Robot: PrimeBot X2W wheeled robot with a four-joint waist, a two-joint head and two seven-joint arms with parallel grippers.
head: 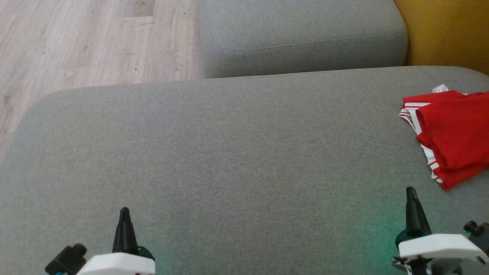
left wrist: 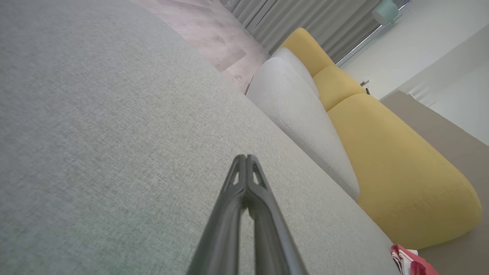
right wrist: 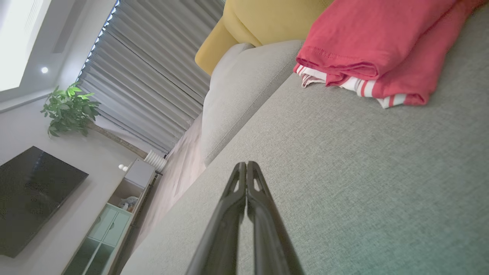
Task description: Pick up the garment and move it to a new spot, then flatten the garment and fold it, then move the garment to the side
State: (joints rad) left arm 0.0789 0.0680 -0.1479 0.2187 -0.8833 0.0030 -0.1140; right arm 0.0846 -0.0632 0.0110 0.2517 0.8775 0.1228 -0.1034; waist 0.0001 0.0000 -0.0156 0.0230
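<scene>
Folded red fabric garment with white-striped trim lies on the far right of the wide grey woven sofa seat, partly cut off by the right edge of the head view, 1 white corner poking out at its top. Nothing holds it. Right gripper is at lower right, its 2 dark fingers pressed together into 1 point, empty. It is near the garment's lower edge but apart from it, and the tip points up the view. Right wrist view confirms it: fingers closed tip to tip, garment ahead and to the upper right, grey fabric showing between. Left gripper is at lower left, fingers also pressed together, empty, well apart from the garment. In the left wrist view the garment is a small red corner at the bottom right. Behind the seat sits a second grey rounded cushion, with a mustard-yellow cushion just beside it at upper right. Pale wood-plank floor is at upper left. Right wrist view background: grey pleated curtains, green leafy plant, dark flat screen.
</scene>
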